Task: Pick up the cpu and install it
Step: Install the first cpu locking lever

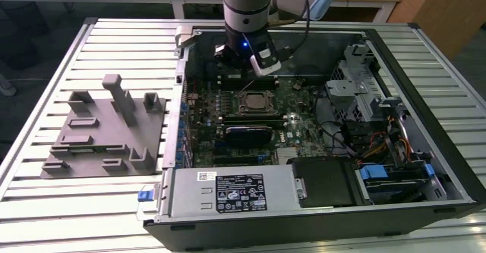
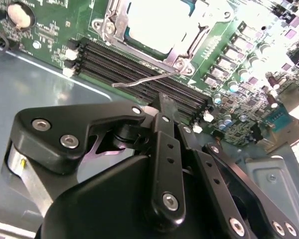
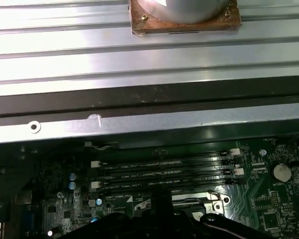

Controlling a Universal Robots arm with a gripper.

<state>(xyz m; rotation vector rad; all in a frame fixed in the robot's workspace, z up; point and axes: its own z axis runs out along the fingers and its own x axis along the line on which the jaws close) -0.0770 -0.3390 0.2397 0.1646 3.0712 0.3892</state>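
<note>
In the exterior view, the gripper (image 1: 247,59) is seen hanging above the motherboard (image 1: 296,131) inside the open computer case (image 1: 425,128); its fingertips are hidden behind the wrist housing. The cpu (image 1: 254,101) is seen lying flat in its socket, edges square to the board. A grey fixture tray (image 1: 102,133) stands outside the case. In the second wrist view, the cpu (image 2: 162,22) is cut off at the frame edge, and the socket lever (image 2: 149,78) sticks out. The fingers are closed, with nothing between them. In the first wrist view, RAM slots (image 3: 164,174) are visible.
</note>
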